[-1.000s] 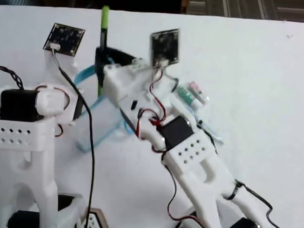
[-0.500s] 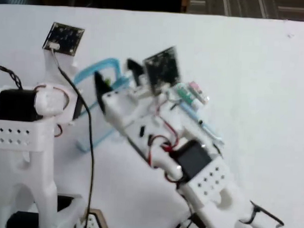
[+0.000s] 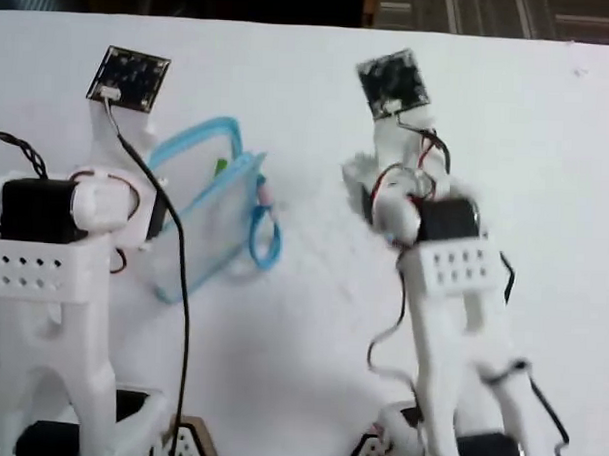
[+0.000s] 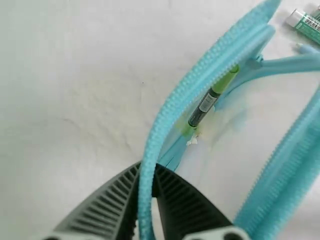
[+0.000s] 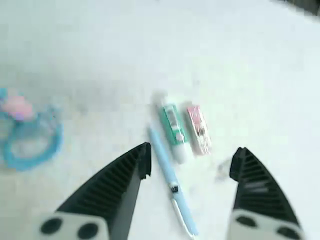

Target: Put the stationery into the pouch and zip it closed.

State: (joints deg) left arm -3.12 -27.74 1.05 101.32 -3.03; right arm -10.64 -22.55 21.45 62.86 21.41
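While pinching the teal zip edge of the pouch (image 4: 197,80) with the left gripper (image 4: 145,200), ribbed fingers (image 4: 112,205) pressed together on the tape alone, keeps that mouth propped open. Probably anchors the soft pouch as well, against sliding or folding shut during loading. Inside the pouch, just under the held zip edge: a green pen (image 4: 209,102), lying slanted, already stowed. At the pouch's other end, flat on the table (image 3: 310,78): a blue wrist loop (image 3: 265,235) and a pink pull (image 3: 269,192), both out of the way of the opening.

Beyond that loop end, well apart from the pouch: the right gripper (image 5: 192,152), fingers (image 5: 125,175) spread wide, nothing between them. Beneath it, side by side and not yet in the pouch: a light-blue pen (image 5: 170,192), a green-and-white tube (image 5: 174,127) and a pink piece (image 5: 198,130), the last two touching or nearly so; cannot tell which. Seems poised for a pick, with a spread wide enough to straddle one slim item.

Judging by that layout: one item in, three out, zip undone. Calls next for a clean grasp on a single piece, likely the light-blue pen as the closest to the pouch, then a carry over the propped mouth. Risk: dragging two pieces along together, given how closely packed.
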